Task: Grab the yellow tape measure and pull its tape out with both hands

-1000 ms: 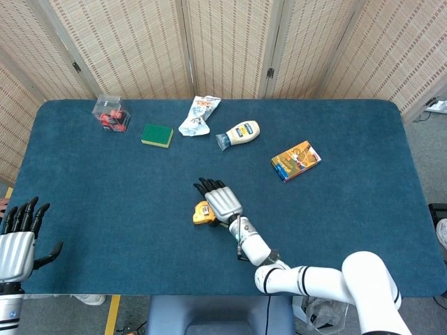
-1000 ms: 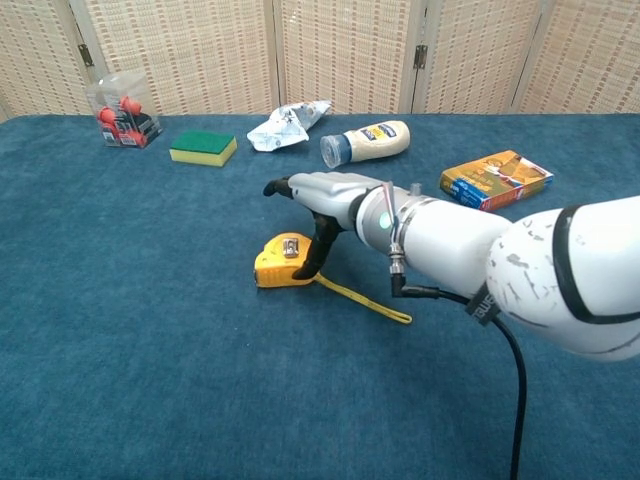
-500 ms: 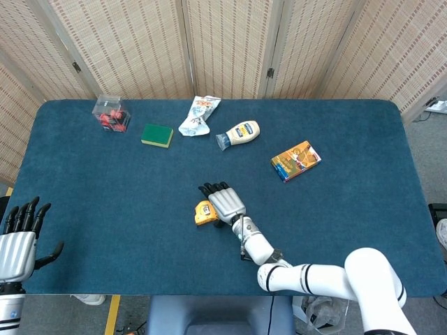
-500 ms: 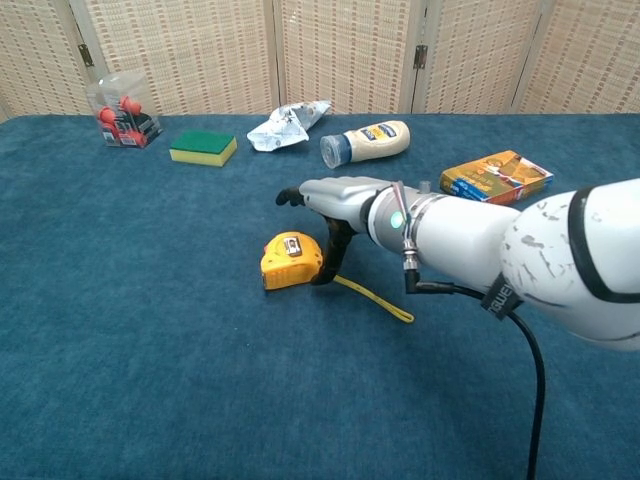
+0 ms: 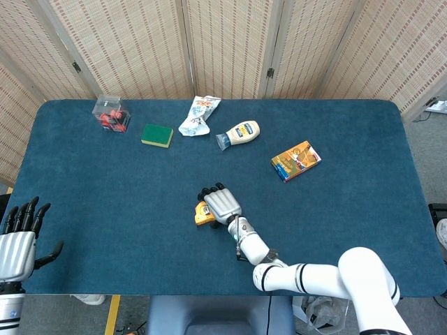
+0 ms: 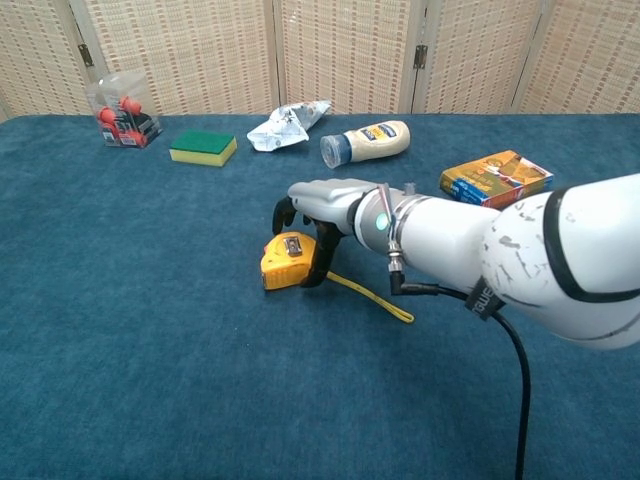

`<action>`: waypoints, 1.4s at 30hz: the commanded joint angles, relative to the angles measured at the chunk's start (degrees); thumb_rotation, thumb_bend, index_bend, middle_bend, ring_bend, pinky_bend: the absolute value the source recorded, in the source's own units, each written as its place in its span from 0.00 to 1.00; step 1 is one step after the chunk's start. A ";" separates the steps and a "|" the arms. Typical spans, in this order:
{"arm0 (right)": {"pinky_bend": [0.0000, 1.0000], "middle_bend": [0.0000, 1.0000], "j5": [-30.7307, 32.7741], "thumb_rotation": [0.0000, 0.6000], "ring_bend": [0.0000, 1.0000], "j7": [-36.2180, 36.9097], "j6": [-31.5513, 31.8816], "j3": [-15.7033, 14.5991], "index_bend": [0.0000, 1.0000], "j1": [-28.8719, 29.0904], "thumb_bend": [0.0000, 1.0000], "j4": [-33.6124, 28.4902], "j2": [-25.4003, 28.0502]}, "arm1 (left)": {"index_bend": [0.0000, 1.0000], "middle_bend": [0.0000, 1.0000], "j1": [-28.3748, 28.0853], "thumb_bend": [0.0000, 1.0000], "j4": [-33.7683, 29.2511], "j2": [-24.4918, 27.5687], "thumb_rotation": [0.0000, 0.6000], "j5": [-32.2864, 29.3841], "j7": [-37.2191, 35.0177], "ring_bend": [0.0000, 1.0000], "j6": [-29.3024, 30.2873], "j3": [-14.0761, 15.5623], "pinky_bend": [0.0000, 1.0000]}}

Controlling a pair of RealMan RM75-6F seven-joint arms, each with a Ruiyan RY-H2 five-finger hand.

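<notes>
My right hand [image 6: 318, 205] sits over the tape measure [image 6: 288, 260] near the middle of the tabletop [image 5: 105, 188], fingers curling down around the yellow case, thumb on its near side; I can't tell whether the grip is firm. Its yellow wrist strap lies on the cloth, running from the case to the right and a little toward the front edge. My left hand [image 5: 19, 241] hangs off the front left corner, holding nothing, fingers straight and apart, while the sponge [image 5: 157, 135], bottle [image 5: 238, 132] and box [image 5: 296, 160] lie toward the back edge.
</notes>
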 commanded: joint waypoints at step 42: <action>0.13 0.52 -3.41 1.00 0.44 3.82 7.58 2.17 0.66 -6.04 0.22 -12.94 11.68 | 0.13 0.02 -7.68 0.34 -2.70 1.78 0.83 1.52 -6.47 0.02 -7.83 -4.04 0.00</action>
